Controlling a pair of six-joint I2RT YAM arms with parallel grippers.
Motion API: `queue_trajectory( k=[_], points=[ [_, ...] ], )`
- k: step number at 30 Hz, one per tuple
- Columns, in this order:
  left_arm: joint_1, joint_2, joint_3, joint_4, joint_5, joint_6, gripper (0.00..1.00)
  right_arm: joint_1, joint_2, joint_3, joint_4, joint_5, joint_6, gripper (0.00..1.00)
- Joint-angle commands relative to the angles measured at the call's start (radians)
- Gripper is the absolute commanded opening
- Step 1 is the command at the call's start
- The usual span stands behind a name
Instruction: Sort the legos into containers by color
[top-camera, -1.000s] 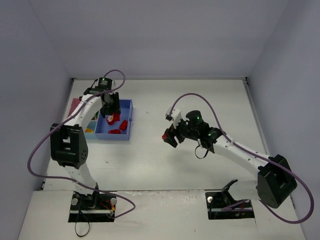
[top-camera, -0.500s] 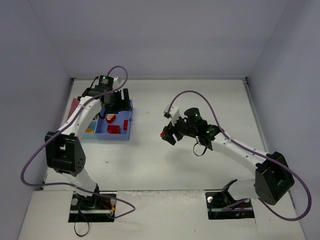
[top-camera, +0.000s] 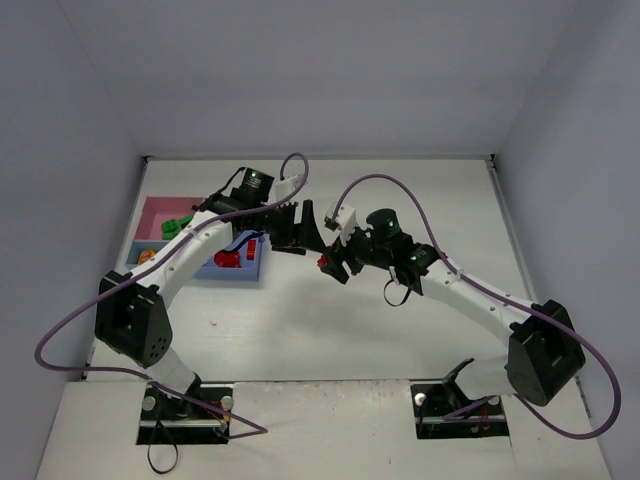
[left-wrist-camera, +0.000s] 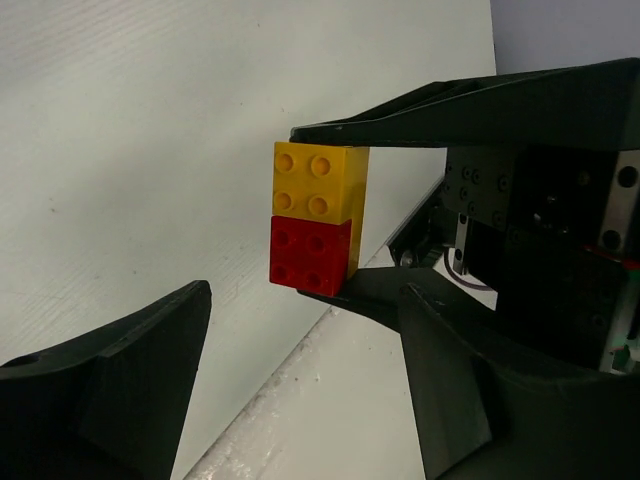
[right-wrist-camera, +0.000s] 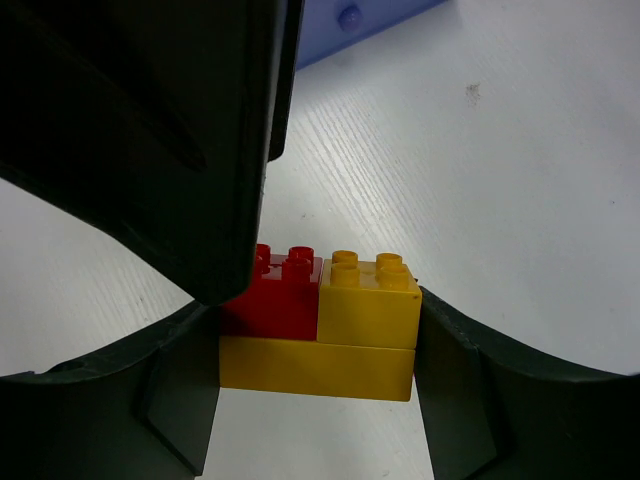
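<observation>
Lego stack (top-camera: 323, 263) barely showing from above, right gripper (right-wrist-camera: 318, 340) pinching it, left gripper (left-wrist-camera: 305, 300) gaping alongside, arm overlapping blue container (top-camera: 250, 270).

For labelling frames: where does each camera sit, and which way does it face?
Top external: above and behind, looking down at the table; left arm and right arm show.
Left wrist: faces the brick stack; open left gripper at the bottom.
Right wrist: faces the table; right gripper clamps the stack.
Shared: both wrist views show the stack.
</observation>
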Motion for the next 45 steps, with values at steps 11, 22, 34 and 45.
queue_trajectory(
  k=[11,22,34,45],
  points=[
    [-0.021,0.058,0.002,0.132,0.105,-0.040,0.69,0.005,-0.039,0.053,0.059,-0.019,0.002,0.00],
    [-0.022,0.095,-0.022,0.132,0.120,-0.030,0.56,0.004,-0.046,0.042,0.070,-0.008,0.002,0.00],
    [-0.009,0.066,-0.025,0.187,0.186,-0.044,0.00,0.002,-0.056,0.013,0.073,0.005,-0.004,0.00],
    [0.164,0.020,0.068,0.008,0.239,0.051,0.00,-0.001,-0.098,-0.084,0.061,0.065,-0.003,0.00]
  ],
)
